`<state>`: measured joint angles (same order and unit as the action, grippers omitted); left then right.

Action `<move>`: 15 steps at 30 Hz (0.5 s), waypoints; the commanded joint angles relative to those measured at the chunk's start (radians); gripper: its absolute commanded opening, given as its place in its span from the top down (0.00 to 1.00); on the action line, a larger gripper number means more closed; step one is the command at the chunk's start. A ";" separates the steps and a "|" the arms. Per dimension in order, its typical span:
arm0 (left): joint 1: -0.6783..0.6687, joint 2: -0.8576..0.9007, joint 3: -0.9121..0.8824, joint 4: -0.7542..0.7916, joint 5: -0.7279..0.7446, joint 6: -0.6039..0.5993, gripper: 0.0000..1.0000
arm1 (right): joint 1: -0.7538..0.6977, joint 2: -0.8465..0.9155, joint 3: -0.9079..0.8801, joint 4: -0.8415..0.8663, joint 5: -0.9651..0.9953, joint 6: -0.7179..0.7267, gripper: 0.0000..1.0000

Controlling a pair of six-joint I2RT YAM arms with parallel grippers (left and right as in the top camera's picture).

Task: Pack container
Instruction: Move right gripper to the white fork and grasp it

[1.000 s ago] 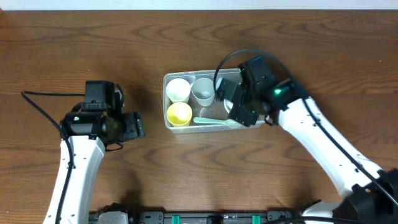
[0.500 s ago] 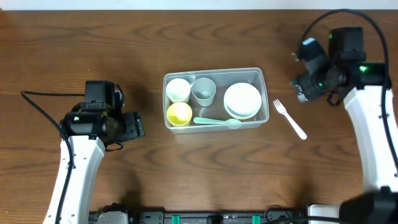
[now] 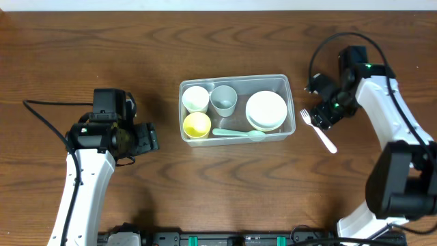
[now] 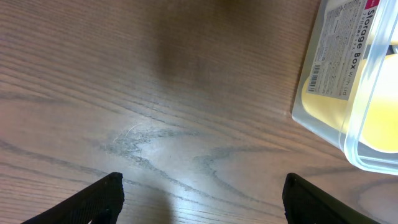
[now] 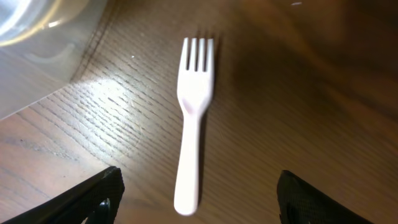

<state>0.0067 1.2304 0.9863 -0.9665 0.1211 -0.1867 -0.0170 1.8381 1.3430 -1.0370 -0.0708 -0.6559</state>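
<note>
Right gripper [image 5: 199, 182], jaws spread wide and empty, hovers over the white fork [image 5: 194, 118]; centre on its handle before closing, then carry it to the container [image 3: 235, 80], mid-frame overhead.

Both the left arm [image 3: 85, 184] and the right arm [image 3: 389, 116] are built from smooth white links joined by black joint housings. A thin black cable [image 3: 46, 115] is looped beside the left arm, and another [image 3: 326, 48] is arched over the right. A small green light [image 3: 336, 104] is lit on the right wrist. The left gripper [image 3: 153, 139] and right gripper [image 3: 318, 117] are black throughout, with matte, round-edged fingers [image 4: 93, 200].
</note>
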 commanded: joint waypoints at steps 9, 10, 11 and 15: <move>0.006 -0.002 -0.002 -0.004 -0.001 -0.010 0.18 | 0.079 0.159 -0.010 0.000 0.092 -0.040 0.20; 0.006 -0.002 -0.002 -0.004 -0.001 -0.010 0.18 | 0.080 0.163 -0.011 0.000 0.097 -0.040 0.20; 0.006 -0.002 -0.002 -0.004 -0.001 -0.010 0.18 | 0.080 0.167 -0.011 0.001 0.097 -0.040 0.20; 0.006 -0.002 -0.002 -0.004 -0.001 -0.010 0.18 | 0.078 0.170 -0.012 -0.002 0.097 -0.037 0.20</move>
<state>0.0067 1.2304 0.9863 -0.9665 0.1211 -0.1867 0.0540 1.9984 1.3376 -1.0359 0.0101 -0.6811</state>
